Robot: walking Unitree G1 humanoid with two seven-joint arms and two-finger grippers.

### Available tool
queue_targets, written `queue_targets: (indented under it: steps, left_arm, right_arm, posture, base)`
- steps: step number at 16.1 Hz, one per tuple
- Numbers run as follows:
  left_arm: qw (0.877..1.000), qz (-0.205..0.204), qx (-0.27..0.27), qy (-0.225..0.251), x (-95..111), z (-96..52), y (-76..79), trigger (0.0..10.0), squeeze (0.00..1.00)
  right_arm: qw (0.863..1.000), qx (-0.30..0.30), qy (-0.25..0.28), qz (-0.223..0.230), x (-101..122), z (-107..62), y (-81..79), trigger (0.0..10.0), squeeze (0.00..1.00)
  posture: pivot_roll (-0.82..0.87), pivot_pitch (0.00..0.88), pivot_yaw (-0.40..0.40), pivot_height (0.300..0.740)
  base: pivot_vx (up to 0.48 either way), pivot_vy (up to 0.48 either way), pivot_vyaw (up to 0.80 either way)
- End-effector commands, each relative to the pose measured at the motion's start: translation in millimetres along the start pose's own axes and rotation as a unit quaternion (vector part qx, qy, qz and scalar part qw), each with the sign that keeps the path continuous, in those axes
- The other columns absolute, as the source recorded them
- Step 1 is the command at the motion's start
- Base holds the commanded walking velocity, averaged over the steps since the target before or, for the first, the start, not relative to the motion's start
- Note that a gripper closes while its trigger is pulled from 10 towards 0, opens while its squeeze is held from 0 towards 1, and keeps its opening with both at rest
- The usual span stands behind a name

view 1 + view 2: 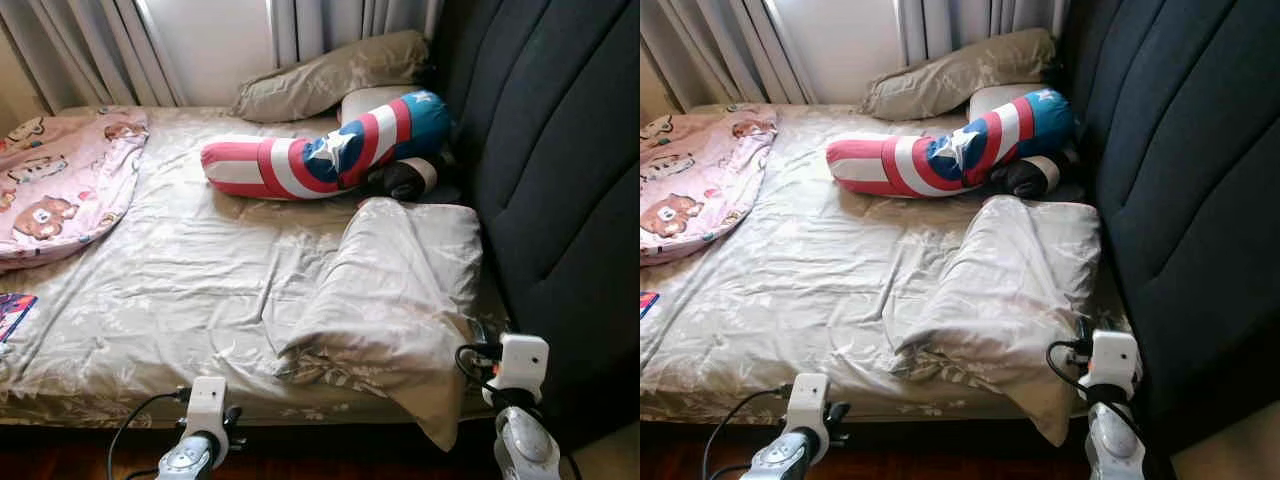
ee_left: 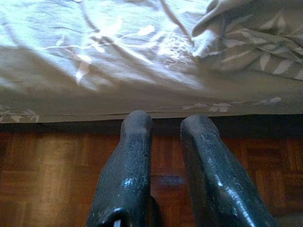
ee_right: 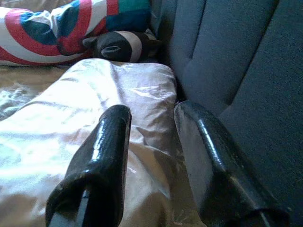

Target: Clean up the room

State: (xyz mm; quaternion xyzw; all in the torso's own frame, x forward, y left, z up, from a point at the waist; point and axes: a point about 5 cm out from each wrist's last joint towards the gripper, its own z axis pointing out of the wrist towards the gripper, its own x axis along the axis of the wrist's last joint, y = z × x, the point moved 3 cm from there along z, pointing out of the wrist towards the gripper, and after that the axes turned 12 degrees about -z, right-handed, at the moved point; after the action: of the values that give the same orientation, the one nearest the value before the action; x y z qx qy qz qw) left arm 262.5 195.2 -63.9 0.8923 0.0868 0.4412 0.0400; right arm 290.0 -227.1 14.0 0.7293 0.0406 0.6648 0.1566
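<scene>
Right now the left tool (image 2: pixel 163 125) hovers low at the bed (image 1: pixel 180 290) edge, fingers narrowly parted and empty. At two o'clock, the right tool (image 3: pixel 151 118) hangs parted over the crumpled pillow (image 1: pixel 390 290). Beyond, at twelve, lies the striped bolster (image 1: pixel 320 155).

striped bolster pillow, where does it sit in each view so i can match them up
Left eye view: striped bolster pillow upper middle, lying across the bed.
Right eye view: same pillow, upper middle, slightly further left.
Left wrist view: not in it.
Right wrist view: top left corner.
Shared landmark: the dark headboard right beside it.
</scene>
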Motion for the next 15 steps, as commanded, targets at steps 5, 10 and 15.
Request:
queue_targets:
  steps: [5,10,15]
  left_arm:
    - [1.0,0.005,0.021,-0.018,-6,-3.9,-16.4,10.0,0.0]
    - [0.997,0.03,0.037,0.067,32,1.1,-17.5,10.0,0.0]
    - [0.994,0.051,0.009,0.092,50,3.1,-14.5,10.0,0.0]
  right_arm:
    - [0.999,-0.006,-0.046,0.02,-18,-7.0,1.1,10.0,0.0]
    - [0.999,-0.001,-0.046,0.023,-11,4.5,-1.0,10.0,0.0]
    - [0.999,-0.011,-0.033,0.022,-7,5.3,2.6,10.0,0.0]
  posture:
    - [-0.12,0.0,0.013,0.74]
    - [-0.12,0.0,0.024,0.74]
    - [-0.12,0.0,0.042,0.74]
  base:
    - [0.0,0.0,0.0]
    - [0.0,0.0,0.0]
    - [0.0,0.0,0.0]
